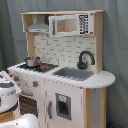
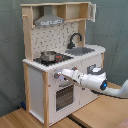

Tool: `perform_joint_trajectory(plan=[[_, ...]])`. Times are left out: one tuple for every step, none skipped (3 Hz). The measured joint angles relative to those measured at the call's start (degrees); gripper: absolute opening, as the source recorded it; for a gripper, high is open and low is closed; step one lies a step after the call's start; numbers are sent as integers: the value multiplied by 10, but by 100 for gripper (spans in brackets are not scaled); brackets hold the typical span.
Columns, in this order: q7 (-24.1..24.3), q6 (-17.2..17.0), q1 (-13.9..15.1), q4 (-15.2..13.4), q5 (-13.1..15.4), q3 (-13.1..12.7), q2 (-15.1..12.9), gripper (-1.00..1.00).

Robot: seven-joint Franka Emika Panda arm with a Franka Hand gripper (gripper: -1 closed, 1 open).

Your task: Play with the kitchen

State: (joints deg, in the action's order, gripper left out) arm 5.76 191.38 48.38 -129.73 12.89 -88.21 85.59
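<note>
The kitchen (image 1: 65,95) (image 2: 37,85) is a tall toy of white panels and light wood. It has a black faucet (image 1: 85,59) (image 2: 75,39), a grey sink (image 1: 74,74) (image 2: 82,50), a hood (image 1: 39,25) (image 2: 48,21) and a small upper cabinet (image 1: 70,24). A metal pot (image 1: 32,62) (image 2: 48,56) stands on the stove. In the second exterior view my gripper (image 2: 58,76) is at the knobs on the front panel, just above the oven door (image 2: 64,95). In the first exterior view only the white arm (image 1: 7,92) shows at the left edge.
A grey curtain (image 2: 10,50) hangs behind the kitchen. The kitchen stands on a light wooden surface (image 2: 20,120). My arm reaches in from the second exterior view's right (image 2: 117,92). A white rounded part (image 1: 22,122) sits at the bottom of the first exterior view.
</note>
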Motion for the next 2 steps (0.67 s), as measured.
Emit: perform_joint_trajectory(plan=[[42, 0, 22, 30, -5, -6, 11, 100], [67, -45, 36, 47, -17, -19, 12, 100]])
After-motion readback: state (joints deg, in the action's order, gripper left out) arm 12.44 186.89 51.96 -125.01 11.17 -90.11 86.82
